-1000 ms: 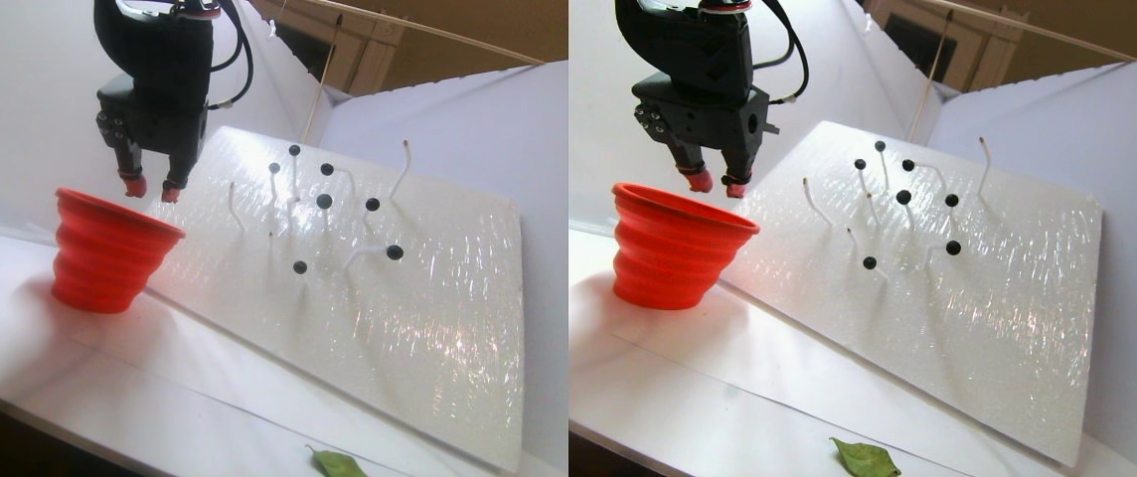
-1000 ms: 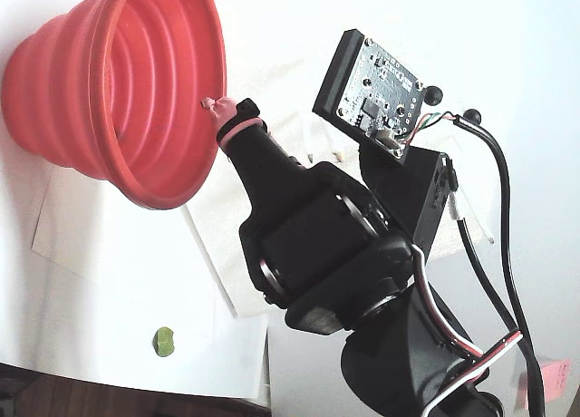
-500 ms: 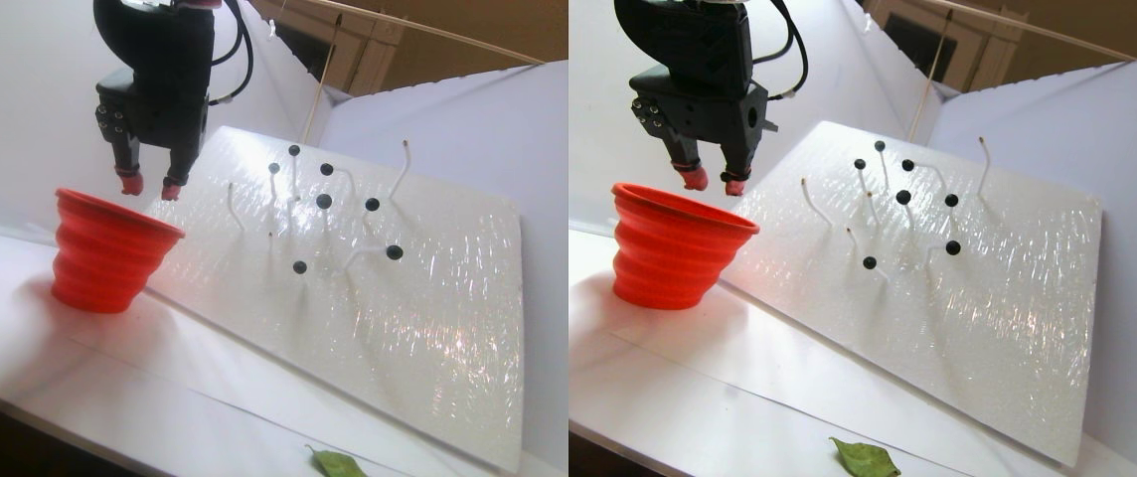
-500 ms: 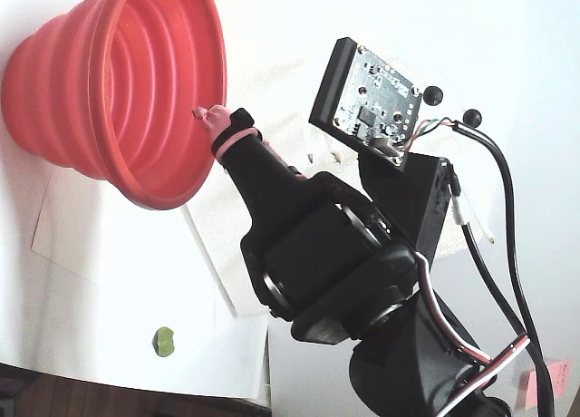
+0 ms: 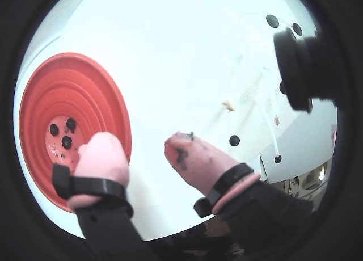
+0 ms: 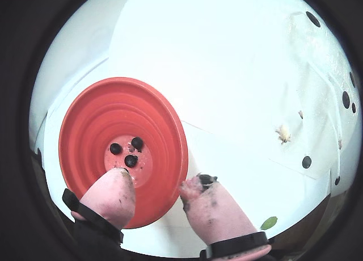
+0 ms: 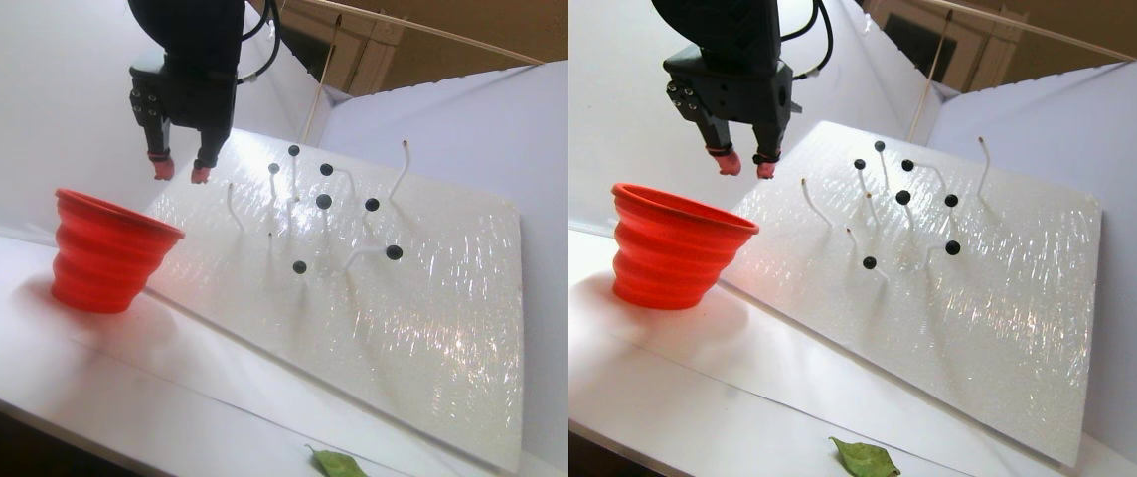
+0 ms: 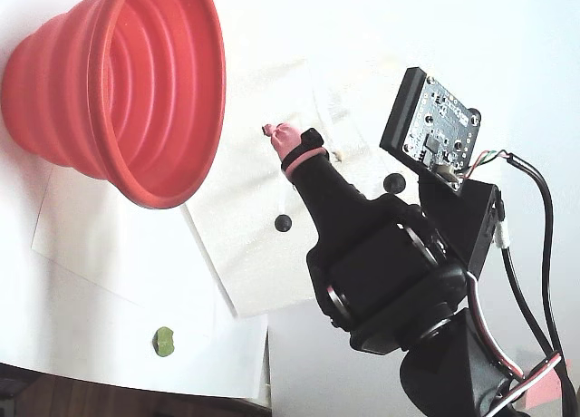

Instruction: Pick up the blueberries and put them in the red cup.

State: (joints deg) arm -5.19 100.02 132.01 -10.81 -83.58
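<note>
Red cup [image 7: 111, 253] upright, mouth up, three blueberries [image 6: 127, 152] inside; tool [image 7: 181, 171] parted, empty, above its rim.

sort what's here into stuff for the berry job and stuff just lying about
For the job:
blueberries on the white board
three blueberries in the red cup
gripper, open and empty

Lying about:
green leaf
small cream-coloured lump

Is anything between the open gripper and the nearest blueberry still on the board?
In a wrist view, only bare white board lies between the gripper and the nearest blueberry; the red cup sits on the other side.
</note>
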